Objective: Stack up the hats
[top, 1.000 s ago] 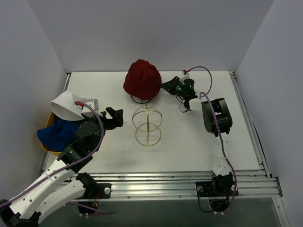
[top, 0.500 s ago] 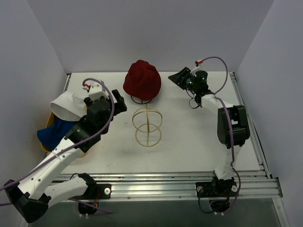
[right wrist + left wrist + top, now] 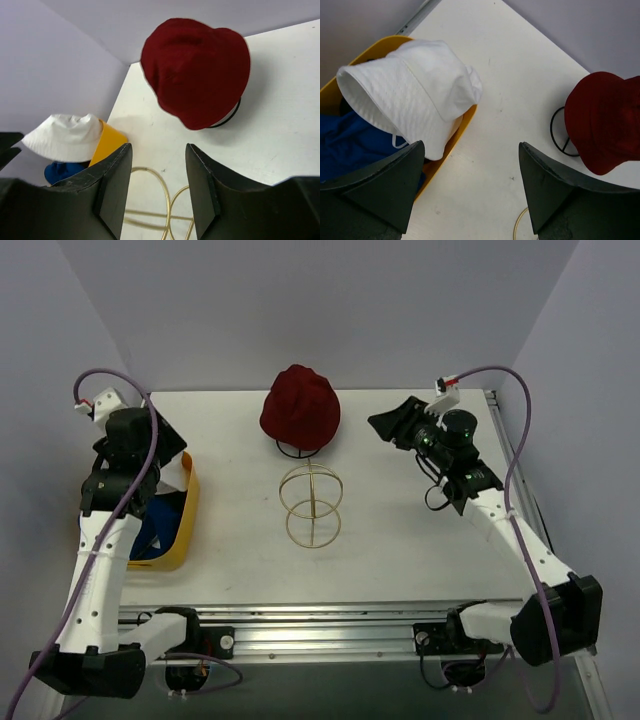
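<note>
Blue hat [image 3: 355,145] partly hidden beneath white bucket hat [image 3: 415,95] in tub [image 3: 372,51].

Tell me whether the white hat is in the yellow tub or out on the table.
In: the white hat rests in the yellow tub atop the blue hat, drooping over the rim.

dark red bucket hat [image 3: 300,408] atop black wire frame [image 3: 291,451] | blue hat [image 3: 160,530] in yellow tub [image 3: 190,508]

Partly under white hat [image 3: 415,92]: blue hat [image 3: 352,147]
</note>
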Controlling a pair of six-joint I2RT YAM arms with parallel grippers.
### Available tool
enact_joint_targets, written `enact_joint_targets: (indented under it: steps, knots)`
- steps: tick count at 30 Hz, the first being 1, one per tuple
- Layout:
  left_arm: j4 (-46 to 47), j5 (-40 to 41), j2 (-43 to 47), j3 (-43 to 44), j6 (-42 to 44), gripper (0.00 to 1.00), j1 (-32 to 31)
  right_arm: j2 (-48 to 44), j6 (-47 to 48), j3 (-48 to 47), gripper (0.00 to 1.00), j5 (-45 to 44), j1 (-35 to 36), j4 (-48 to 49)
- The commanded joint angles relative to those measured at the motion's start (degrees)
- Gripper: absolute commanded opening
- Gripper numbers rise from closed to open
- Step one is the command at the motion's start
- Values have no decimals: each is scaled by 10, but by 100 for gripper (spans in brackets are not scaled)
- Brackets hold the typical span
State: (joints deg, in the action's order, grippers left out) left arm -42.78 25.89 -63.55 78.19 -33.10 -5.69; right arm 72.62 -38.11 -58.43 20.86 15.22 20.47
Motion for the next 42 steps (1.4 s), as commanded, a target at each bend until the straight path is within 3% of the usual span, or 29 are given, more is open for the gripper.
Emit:
enact_joint_targets:
  steps: [1,9,11,22,32,36,37,40,42]
  knots:
    - [-33,-39,39,-22,-29,84,6,-55,46,34,43,-23,38,-38]
    - [-17,-4,36,-75,-66,79,14,-137,72,112,43,-18,68,-31]
    - [-6,4,36,-86,-65,73,14,-148,70,123,43,-21,68,-23]
    - [9,73,54,-120,-51,74,15,-157,63,133,43,-5,73,-8]
    - [125,9,29,-171,-43,68,25,-173,71,137,43,-10,74,-19]
    - [173,-16,18,-174,-38,58,31,-180,75,139,43,-14,75,-24]
    - [183,-22,18,-175,-35,42,31,-185,77,140,43,-15,75,-25]
    - [211,-48,21,-173,-26,14,32,-190,81,140,43,-18,75,-27]
    - [215,-57,18,-160,-14,3,31,-193,84,138,43,-17,75,-29]
